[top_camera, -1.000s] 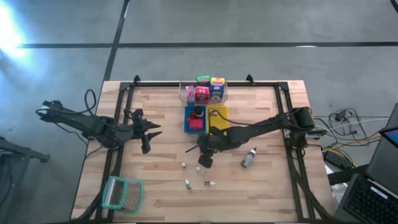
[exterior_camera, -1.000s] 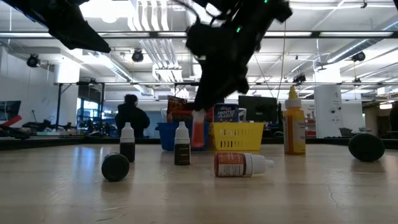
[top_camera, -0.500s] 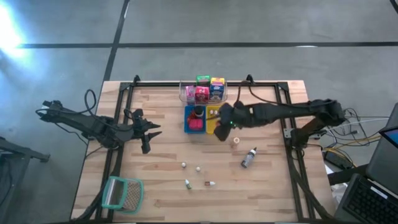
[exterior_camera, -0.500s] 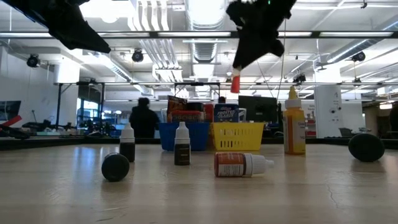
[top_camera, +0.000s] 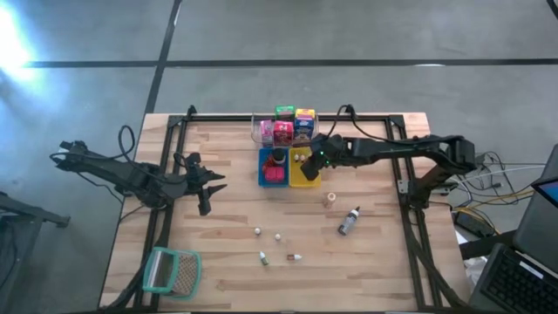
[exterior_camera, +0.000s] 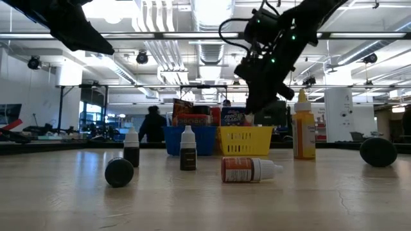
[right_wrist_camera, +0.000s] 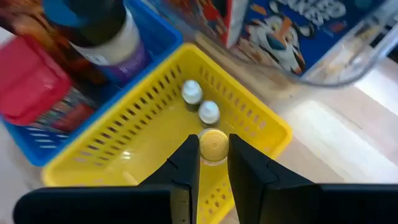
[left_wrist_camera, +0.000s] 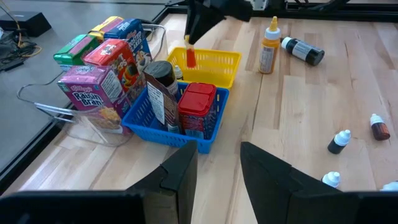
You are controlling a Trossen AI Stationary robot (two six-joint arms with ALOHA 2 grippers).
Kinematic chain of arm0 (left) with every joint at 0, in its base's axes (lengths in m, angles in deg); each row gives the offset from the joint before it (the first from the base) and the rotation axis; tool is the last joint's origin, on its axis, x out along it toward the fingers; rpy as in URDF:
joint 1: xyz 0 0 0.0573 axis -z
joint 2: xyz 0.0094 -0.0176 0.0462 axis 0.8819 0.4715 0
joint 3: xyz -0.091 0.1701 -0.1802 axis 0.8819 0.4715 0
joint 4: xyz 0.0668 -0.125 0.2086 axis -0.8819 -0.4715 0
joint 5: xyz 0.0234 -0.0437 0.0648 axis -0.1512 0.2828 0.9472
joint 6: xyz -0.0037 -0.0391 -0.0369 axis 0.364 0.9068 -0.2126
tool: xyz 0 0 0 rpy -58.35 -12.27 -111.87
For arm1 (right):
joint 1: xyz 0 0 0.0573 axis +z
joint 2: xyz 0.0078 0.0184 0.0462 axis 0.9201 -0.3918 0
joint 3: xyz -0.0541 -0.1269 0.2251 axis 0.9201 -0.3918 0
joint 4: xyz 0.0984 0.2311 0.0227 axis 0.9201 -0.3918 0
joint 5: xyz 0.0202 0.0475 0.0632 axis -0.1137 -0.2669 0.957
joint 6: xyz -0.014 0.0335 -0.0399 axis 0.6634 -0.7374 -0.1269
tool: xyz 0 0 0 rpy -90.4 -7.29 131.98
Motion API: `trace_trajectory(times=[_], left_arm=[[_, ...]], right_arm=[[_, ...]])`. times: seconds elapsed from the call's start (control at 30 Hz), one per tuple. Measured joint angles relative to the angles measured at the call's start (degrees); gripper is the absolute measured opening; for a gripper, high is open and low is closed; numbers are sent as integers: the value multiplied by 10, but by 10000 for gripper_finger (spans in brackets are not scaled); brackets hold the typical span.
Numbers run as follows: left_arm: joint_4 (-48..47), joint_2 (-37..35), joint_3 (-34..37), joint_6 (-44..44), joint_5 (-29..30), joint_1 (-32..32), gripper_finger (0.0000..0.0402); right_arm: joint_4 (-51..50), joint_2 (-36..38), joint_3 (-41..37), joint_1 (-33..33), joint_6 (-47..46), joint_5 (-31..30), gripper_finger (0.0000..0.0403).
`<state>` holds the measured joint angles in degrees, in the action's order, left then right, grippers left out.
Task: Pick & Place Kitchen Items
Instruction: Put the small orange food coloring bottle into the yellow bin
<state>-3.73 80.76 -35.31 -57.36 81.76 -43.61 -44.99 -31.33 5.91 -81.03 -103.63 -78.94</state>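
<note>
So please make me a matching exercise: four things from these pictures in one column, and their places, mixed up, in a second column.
Things:
1. right gripper
2. red can
3. grey bottle
4. mesh basket

Places:
A. lying on the bare table
B. in the blue tray
C. near the table's left front corner
D. above the yellow tray, holding a small bottle

Pairs: 1-D, 2-B, 3-A, 4-C

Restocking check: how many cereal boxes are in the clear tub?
5: green box and yellow box in the tub's far row, red box, purple box and blue box nearer the trays; more may be hidden.
</note>
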Motion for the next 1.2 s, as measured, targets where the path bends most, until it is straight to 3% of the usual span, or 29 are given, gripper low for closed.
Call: trace_trajectory(times=[0.23, 0.53, 0.97, 1.2], left_arm=[[0, 0, 0, 0, 0, 0, 129], [0, 0, 0, 0, 0, 0, 129], [0, 0, 5, 0, 0, 0, 129], [0, 0, 22, 0, 0, 0, 129]], right_arm=[[48, -21, -16, -17, 15, -2, 55], [32, -87, 23, -27, 32, -2, 57], [10, -96, 39, -29, 35, -19, 64], [14, -96, 38, -29, 31, -21, 96]])
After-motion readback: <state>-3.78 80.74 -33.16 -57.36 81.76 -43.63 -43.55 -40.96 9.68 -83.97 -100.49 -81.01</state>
